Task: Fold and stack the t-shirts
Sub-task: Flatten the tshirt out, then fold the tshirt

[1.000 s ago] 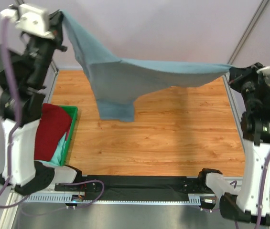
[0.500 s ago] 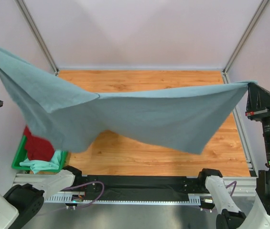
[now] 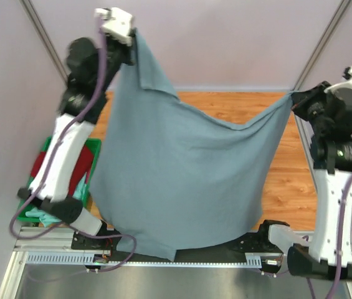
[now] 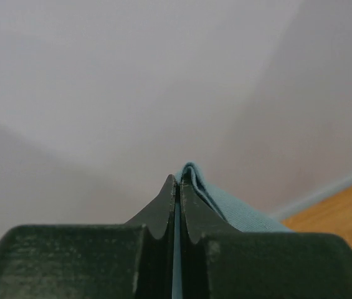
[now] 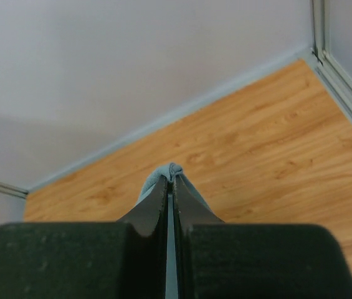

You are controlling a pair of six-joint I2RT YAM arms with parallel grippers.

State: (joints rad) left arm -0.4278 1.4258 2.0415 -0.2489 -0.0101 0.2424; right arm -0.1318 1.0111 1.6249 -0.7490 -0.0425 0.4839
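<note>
- The slate grey-blue t-shirt (image 3: 176,174) now hangs in the air as one broad sheet. Half a second ago it was stretched wide and high above the bench (image 3: 288,187).
- The left arm has come further into the overhead view and stands raised high at the back left. The right arm has stayed at the right edge.
- The left tool (image 3: 133,38) is clamped on the shirt's top left corner, with the cloth pinched between its closed fingers in the wrist view (image 4: 177,182).
- The right tool (image 3: 294,97) is clamped on the opposite corner, lower than the left one. A small fold of fabric pokes out at its tips (image 5: 170,179).
- The shirt sags between the two tools, and its lower edge drops to the near edge of the bench, over the black rail.
- Three t-shirts in all: the grey-blue one held up, plus a dark red one (image 3: 83,163) and a mint-green one (image 3: 37,215) in the green bin (image 3: 90,180) at the left, partly hidden by the left arm.
- Two tools, one bin.
</note>
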